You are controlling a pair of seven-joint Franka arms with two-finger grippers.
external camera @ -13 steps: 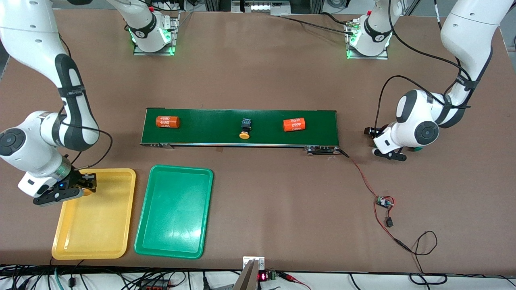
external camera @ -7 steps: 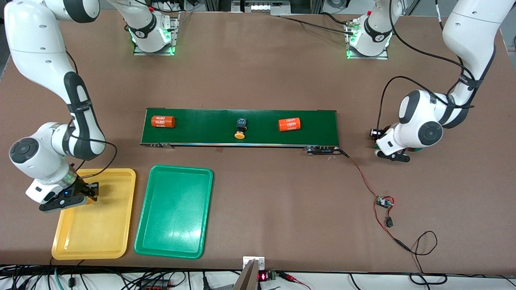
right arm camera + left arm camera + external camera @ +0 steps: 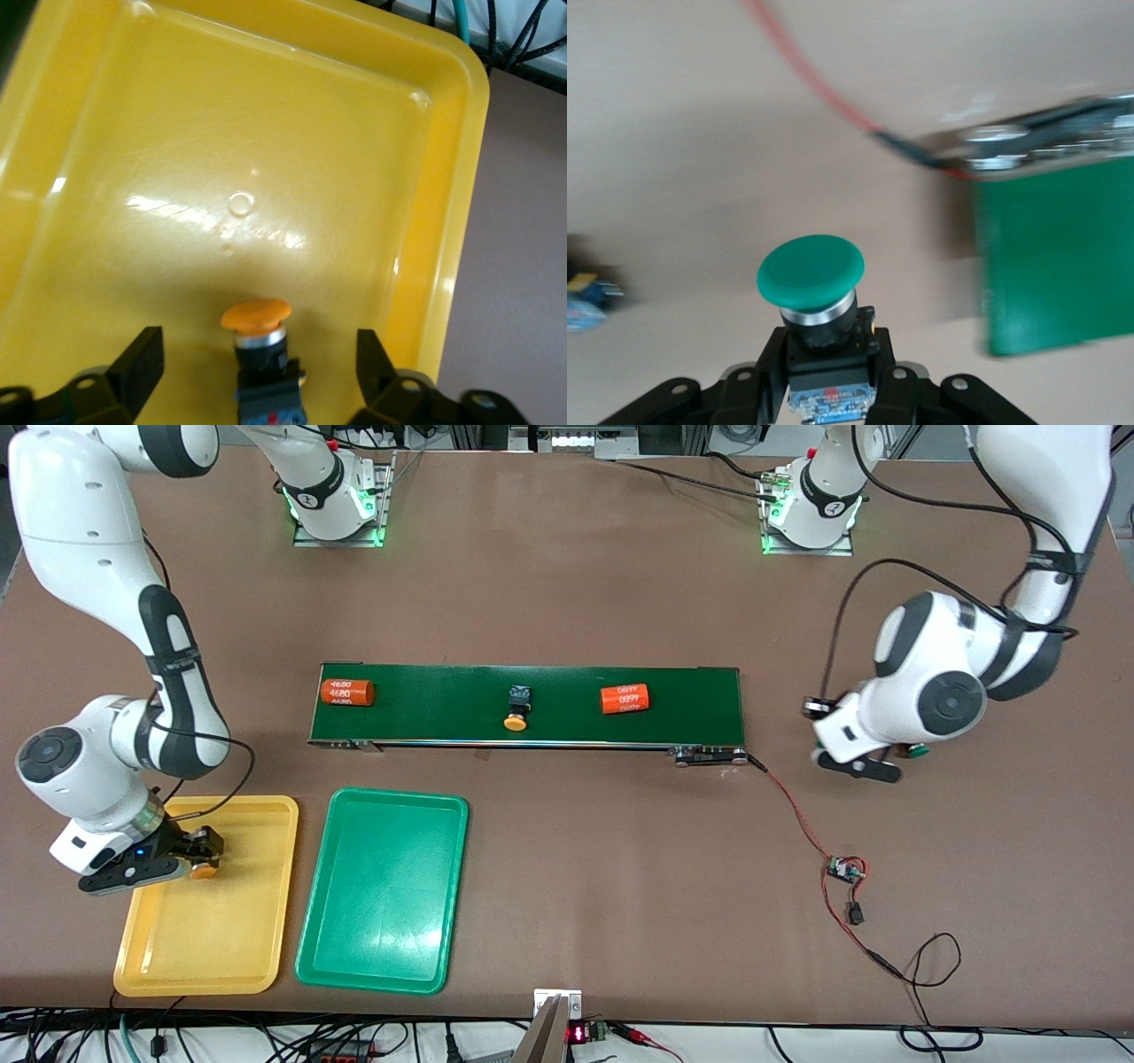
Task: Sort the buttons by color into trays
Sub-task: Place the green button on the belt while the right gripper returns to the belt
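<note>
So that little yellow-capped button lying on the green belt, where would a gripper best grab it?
Probably by the black body, not the cap. The button lies on its side on the conveyor belt between two orange cylinders, its round cap pointing toward the front camera. Coming straight down, fingers closing across the squarish body should hold; the domed cap would likely slip.

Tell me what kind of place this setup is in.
Most likely a robotics lab workbench, not a factory line. Two arms are bolted to a brown table, a short green conveyor belt carries test parts, and bare wiring with a small circuit board trails across the tabletop.
</note>
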